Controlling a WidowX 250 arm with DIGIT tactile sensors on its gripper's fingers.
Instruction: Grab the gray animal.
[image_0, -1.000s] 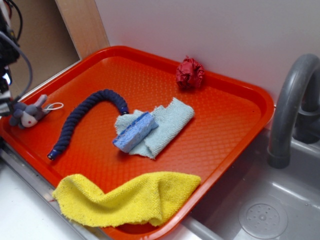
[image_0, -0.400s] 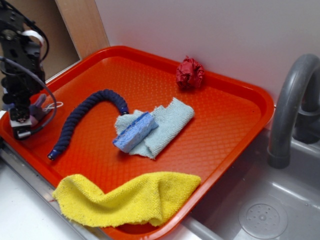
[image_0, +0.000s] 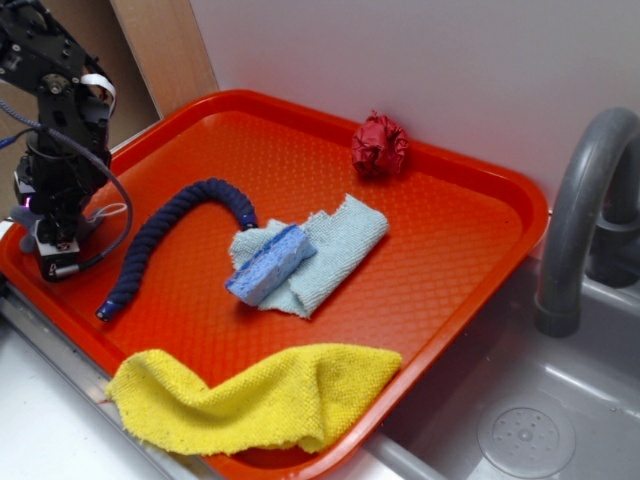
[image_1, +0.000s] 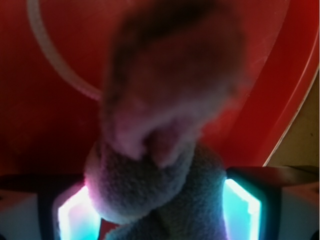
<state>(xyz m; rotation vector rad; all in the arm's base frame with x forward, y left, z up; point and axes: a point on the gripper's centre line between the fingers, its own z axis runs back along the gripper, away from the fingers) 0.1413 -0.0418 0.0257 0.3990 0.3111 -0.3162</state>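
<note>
Down at the left corner of the orange tray (image_0: 460, 240), gripper (image_0: 58, 262) lowered over the gray animal (image_1: 160, 165); seen by the wrist camera, plush filling the gap between two lit fingers (image_1: 75, 217), jaws partly apart, not visibly pinching yet; from outside, toy almost wholly hidden behind the arm. Likely trouble: closing on one floppy ear only, so a slip on lifting; snagging the white loop cord (image_0: 112, 212) lying just beside; fingertips scraping the tray floor if pressed lower. Little room leftward, with raised tray rim right there and wooden panel (image_0: 165, 50) beyond; blue braided rope (image_0: 160, 240) near on the right; open tray further right; straight up apparently free.
</note>
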